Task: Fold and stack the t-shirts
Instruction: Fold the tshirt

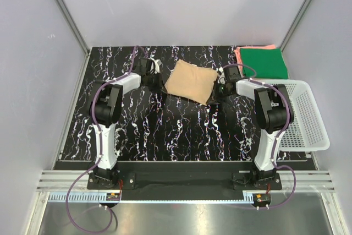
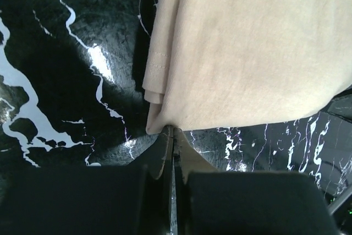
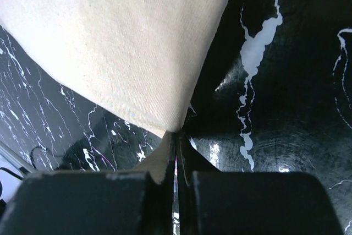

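Your folded tan cotton t-shirt sits at the middle of the black, white-veined marble bench, towards the far side, as a roughly square, slightly puffy packet turned a little out of line with the bench edges. It lies between your two arms.

Your left arm reaches in from the left, and the left jaws are at the shirt's near-left corner. In the left wrist view they are pressed almost fully together, with only a thin sliver between them, and a fold of the tan cloth is pinched in that sliver. Just left of the pinch you can see the stacked hems of the folded layers.

Your right arm comes in from the right, and the right jaws are at the near-right corner. The right wrist view shows them just as tightly closed, gripping the pointed tip of the tan cloth.

From these views you cannot tell whether the middle of the shirt rests on the bench or hangs just clear of it.

At the far right corner of the bench lies a folded dark green t-shirt, flat on top of a coral-pink t-shirt, of which only a strip shows along the far and left edges. A white plastic mesh basket stands at the right edge, just nearer than that pile.
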